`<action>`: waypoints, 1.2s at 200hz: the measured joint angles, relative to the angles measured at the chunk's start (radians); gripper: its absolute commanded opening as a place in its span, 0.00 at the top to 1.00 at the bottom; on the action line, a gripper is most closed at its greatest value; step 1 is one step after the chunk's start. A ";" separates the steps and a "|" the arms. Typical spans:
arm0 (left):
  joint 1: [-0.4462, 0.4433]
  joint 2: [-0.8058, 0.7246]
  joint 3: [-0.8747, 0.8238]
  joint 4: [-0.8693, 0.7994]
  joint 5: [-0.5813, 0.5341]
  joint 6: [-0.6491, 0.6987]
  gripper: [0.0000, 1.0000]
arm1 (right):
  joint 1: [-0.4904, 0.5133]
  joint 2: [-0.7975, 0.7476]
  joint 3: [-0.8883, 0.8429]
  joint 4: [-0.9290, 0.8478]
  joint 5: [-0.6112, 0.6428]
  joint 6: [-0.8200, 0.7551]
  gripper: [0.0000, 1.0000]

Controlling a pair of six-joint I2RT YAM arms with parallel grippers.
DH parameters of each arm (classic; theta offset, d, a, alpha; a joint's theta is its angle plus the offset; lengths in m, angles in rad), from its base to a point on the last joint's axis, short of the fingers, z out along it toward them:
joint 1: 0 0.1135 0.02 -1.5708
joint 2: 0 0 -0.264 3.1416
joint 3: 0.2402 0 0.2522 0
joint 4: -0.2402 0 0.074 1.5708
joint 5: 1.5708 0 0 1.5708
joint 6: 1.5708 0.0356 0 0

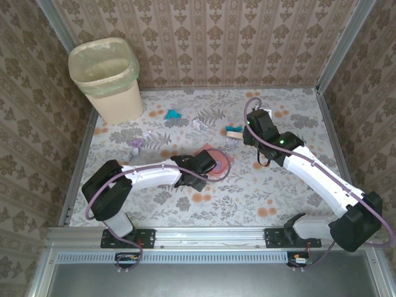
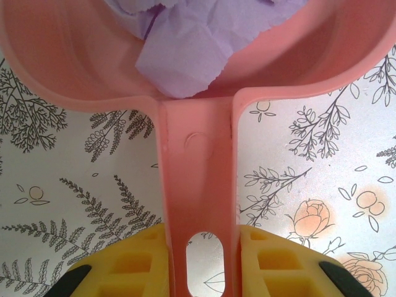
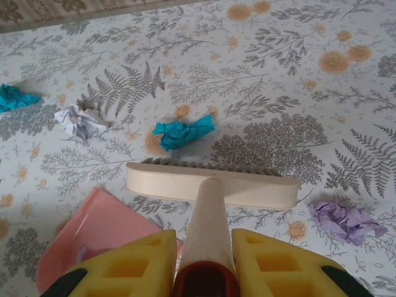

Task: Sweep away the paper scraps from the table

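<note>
My left gripper (image 2: 201, 247) is shut on the handle of a pink dustpan (image 2: 198, 167), and a lilac paper scrap (image 2: 185, 49) lies in the pan. Seen from above, this gripper (image 1: 201, 164) holds the dustpan (image 1: 218, 158) mid-table. My right gripper (image 3: 204, 253) is shut on the handle of a cream brush (image 3: 213, 184), whose head is raised above the table (image 3: 278, 74). A teal scrap (image 3: 182, 132) lies just beyond the bristles. A white scrap (image 3: 79, 120) and another teal one (image 3: 15, 98) lie further left, a lilac one (image 3: 346, 219) to the right.
A cream waste bin (image 1: 105, 74) with a green liner stands at the far left corner. Two more lilac scraps (image 1: 143, 137) lie in front of it. Aluminium rails (image 1: 77, 161) edge the cloth, with brown patterned walls behind.
</note>
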 measured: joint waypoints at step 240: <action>-0.008 0.000 0.000 0.015 0.029 -0.002 1.00 | -0.006 -0.066 -0.040 -0.025 -0.036 0.010 1.00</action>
